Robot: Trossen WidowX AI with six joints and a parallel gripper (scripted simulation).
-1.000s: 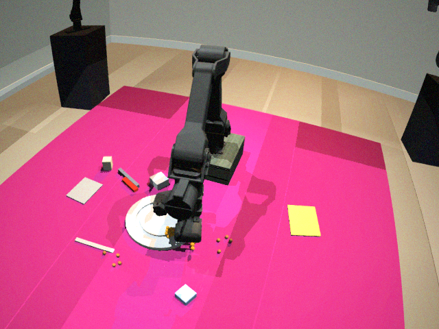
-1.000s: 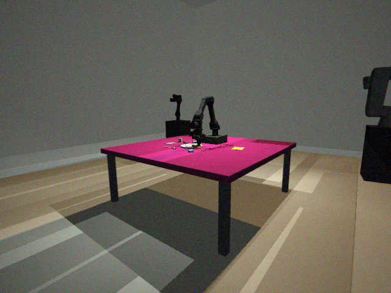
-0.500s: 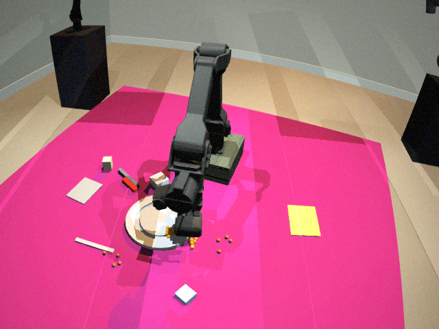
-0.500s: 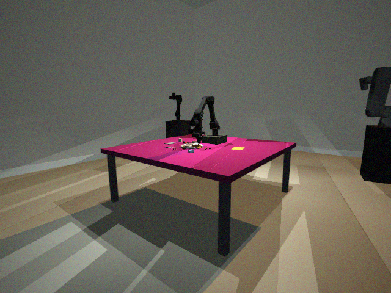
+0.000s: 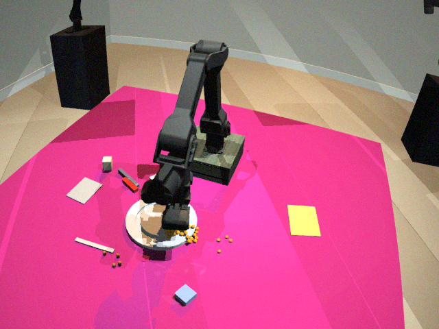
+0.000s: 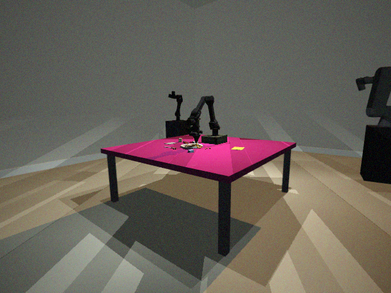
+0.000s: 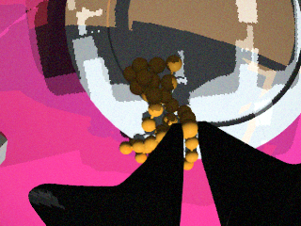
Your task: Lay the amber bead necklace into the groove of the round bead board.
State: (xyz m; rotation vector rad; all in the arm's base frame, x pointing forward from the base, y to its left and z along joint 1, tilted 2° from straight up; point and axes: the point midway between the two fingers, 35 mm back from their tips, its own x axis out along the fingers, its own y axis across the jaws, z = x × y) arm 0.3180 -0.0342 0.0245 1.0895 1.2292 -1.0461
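Note:
The round bead board (image 5: 132, 226) (image 7: 98, 71) is white with a ring groove and lies under the arm. The amber bead necklace (image 5: 190, 238) (image 7: 154, 95) is bunched over the board's near right part in the top view, with some beads over and past the rim. In the wrist view a clump lies inside the groove ring and strands run to the fingertips. My gripper (image 7: 189, 130) (image 6: 196, 141) is shut on the necklace, low at the board's rim; a short row of beads shows between the fingers. In the top view the gripper body hides the fingertips and part of the necklace.
Loose amber beads lie right of the board (image 5: 218, 240) and left of it (image 5: 117, 255). Around it are a white stick (image 5: 94, 245), blue block (image 5: 185, 293), red bar (image 5: 129, 184), grey bar (image 5: 128, 177), cream cube (image 5: 107, 163), pale card (image 5: 84, 190) and yellow sheet (image 5: 304, 220).

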